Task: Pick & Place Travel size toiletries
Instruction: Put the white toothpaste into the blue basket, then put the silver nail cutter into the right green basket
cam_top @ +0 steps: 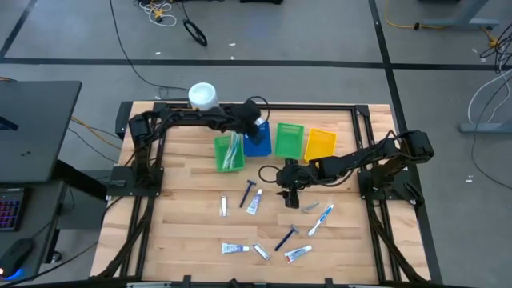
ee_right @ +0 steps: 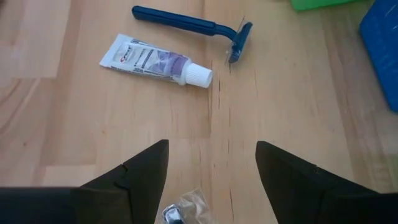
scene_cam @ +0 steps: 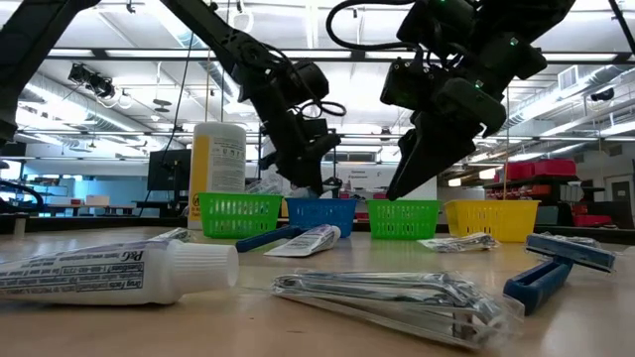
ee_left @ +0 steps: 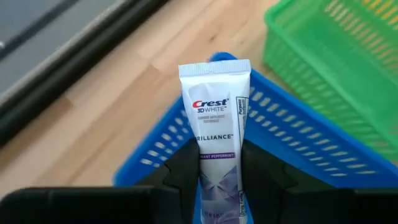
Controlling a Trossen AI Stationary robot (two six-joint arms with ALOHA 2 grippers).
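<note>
**Trainee:** Why does the left hand [ee_left: 221, 186] hold the white Crest toothpaste tube with purple print [ee_left: 217, 124] upright?

**Instructor:** Its two dark fingers [ee_left: 180, 168] pinch the tube at its lower part, crimped end pointing away from the wrist. The tube hangs directly above the blue perforated plastic bin [ee_left: 298, 137]. That orientation probably lets it drop straight inside on release.

**Trainee:** And the right hand [cam_top: 289, 194]?

**Instructor:** Spread wide, holding nothing. It hovers over the wooden bench [cam_top: 192, 216], in front of the blue bin, above a small silvery foil packet [ee_right: 185, 208] that shows between its fingers. This suggests the packet is the next pick.

**Trainee:** What else lies near the blue bin?

**Instructor:** In front of it, on the bench: a second white toothpaste tube with a white cap [ee_right: 155, 59] and, just beside it, a blue-handled razor [ee_right: 193, 28]. More small tubes and razors lie farther forward, well apart from the bin. A green bin [cam_top: 230, 152] holding slim items stands beside it.
</note>
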